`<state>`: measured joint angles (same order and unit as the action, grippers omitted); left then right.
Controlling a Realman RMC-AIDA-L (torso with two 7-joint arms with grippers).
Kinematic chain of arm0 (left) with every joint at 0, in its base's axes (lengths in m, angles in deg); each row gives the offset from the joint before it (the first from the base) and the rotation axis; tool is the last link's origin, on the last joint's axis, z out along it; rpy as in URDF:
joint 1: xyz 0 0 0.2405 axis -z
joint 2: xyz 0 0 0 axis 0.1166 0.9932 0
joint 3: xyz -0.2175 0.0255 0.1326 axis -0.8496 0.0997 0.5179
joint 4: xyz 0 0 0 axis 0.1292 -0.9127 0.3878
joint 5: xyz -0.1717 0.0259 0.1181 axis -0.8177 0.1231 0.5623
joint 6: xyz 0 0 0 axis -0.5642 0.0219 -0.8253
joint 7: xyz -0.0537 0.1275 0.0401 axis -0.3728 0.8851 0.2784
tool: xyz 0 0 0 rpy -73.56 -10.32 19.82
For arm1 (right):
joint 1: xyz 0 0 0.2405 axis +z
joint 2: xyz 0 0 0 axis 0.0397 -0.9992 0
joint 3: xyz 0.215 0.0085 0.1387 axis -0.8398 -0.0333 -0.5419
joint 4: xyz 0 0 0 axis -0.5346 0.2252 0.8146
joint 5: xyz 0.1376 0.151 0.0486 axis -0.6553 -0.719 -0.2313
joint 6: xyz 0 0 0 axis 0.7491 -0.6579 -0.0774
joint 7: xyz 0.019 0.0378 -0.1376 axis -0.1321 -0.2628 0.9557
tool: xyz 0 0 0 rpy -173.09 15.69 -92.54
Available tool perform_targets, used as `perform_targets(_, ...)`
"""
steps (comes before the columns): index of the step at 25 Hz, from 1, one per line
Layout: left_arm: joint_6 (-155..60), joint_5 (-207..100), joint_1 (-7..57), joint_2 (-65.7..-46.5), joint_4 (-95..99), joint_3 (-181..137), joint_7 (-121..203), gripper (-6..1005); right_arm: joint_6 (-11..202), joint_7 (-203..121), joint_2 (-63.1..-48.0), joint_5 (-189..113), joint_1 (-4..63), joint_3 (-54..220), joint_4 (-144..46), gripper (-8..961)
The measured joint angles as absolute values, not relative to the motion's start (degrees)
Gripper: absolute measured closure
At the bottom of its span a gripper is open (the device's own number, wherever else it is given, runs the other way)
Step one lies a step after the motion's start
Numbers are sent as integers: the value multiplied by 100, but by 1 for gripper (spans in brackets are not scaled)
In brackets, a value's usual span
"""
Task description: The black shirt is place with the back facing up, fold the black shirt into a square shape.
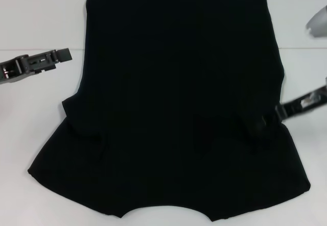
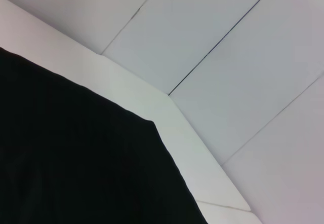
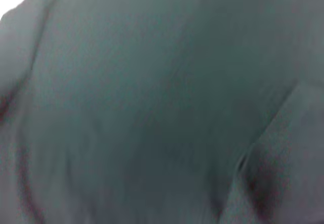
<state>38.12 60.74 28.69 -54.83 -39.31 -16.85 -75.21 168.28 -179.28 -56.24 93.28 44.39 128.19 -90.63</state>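
Shirt: one black shirt [image 1: 173, 98] lies flat on the white table [image 1: 30, 11], plain side up, sleeves spread outward, collar edge nearest the robot.
Left pincer [image 1: 65, 55]: just beside the shirt's left edge, apart from it; fingers' spread cannot be told.
Right pincer [image 1: 263, 121]: above the shirt's right sleeve, fingertips lost against black cloth; grip cannot be told.
Hidden: right wrist view shows only cloth.

White table [image 1: 36, 129], pale panelled wall [image 2: 243, 41]

— Head view? Looks down from above onto the black shirt [image 1: 179, 103] spread over the white table [image 1: 36, 134].

— Wrist views? Left: off the shirt's edge, near. Right: very close, filled by cloth. Shared: the shirt.
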Motion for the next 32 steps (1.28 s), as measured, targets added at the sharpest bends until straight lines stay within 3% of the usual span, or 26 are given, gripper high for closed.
perform_targets(7,3941,6252,2823,-5448,-4027,-1449,-7856,49,16803,-17857,-5427,8534,4336,11528,-9020,679)
perform_targets(14,4555,7800,2761,-5402,-4549,-1322,-8802,50,16745,-17811,-5125,7973,4222,11298,-8512,339)
perform_targets(20,4595,8538,2661,-5419,-4782,-1327,-9443,51,16791,-17809,-5084,7969,4180,11272,-8431,68)
perform_targets(32,4009,9018,2562,-5513,-4677,-1248,-9732,130,16795,-17805,-5077,7958,4137,11269,-8433,85)
